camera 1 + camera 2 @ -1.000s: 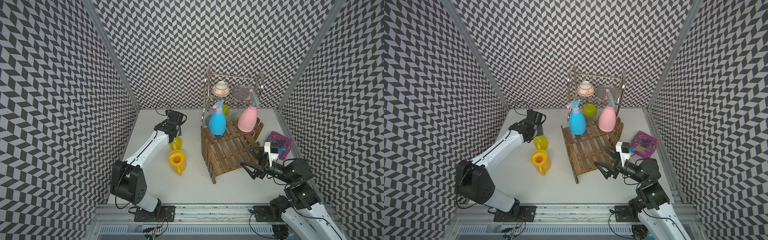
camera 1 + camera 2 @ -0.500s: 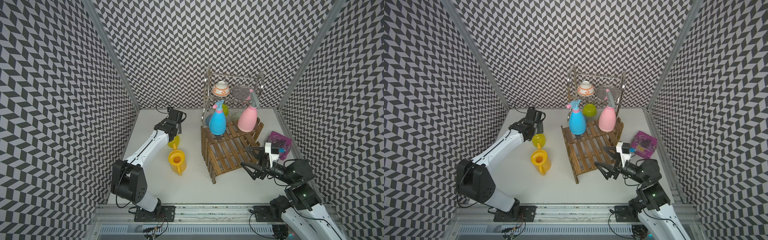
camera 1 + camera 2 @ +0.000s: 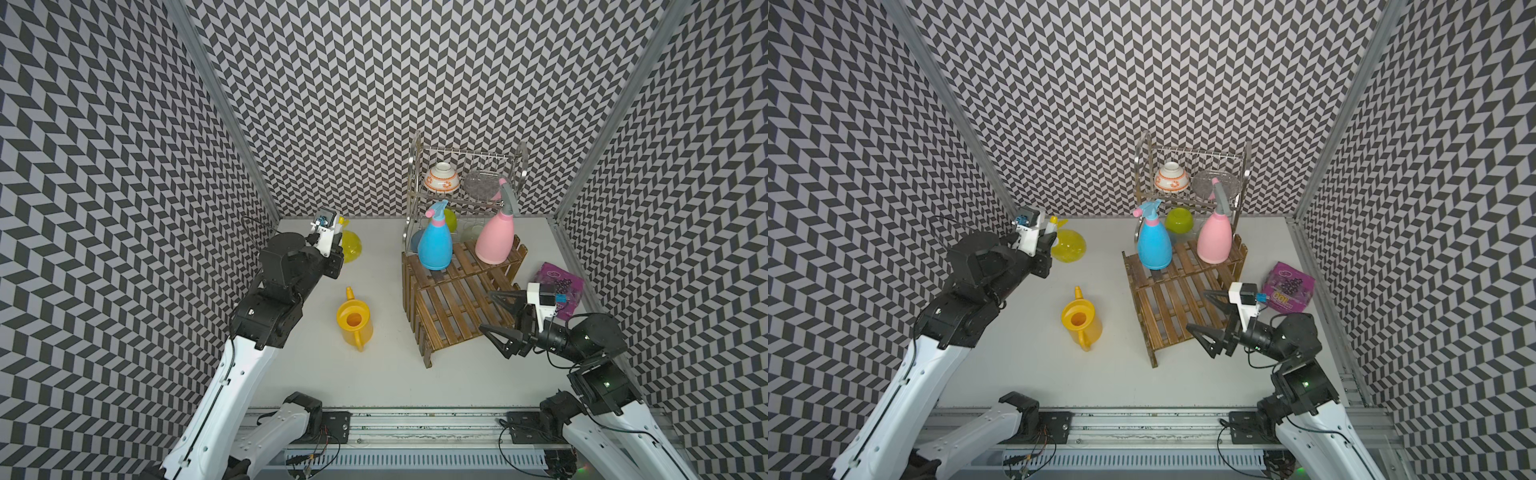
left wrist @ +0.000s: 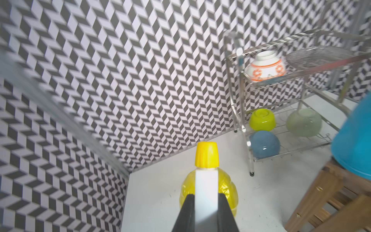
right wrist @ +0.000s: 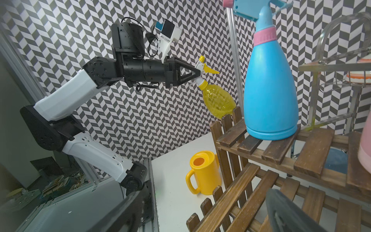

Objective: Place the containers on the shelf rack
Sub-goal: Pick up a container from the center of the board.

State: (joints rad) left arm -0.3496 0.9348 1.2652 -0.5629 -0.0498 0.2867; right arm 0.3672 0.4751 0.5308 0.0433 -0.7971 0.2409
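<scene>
White tabletop (image 3: 374,374), chevron walls. Left gripper (image 5: 198,72) clamped on head of translucent yellow spray bottle (image 5: 217,100), aloft near back-left corner. Right gripper (image 3: 486,311) spread wide, empty, at front-right corner of shelf rack (image 3: 457,307). Blue spray bottle (image 3: 434,245), pink spray bottle (image 3: 494,241) upright on upper step.

The left arm reaches far forward, and the left gripper (image 5: 197,70) is clamped on the head of the yellow spray bottle (image 5: 217,100). The right arm is folded low, and the right gripper (image 3: 487,311) has its jaws wide apart and empty.
</scene>
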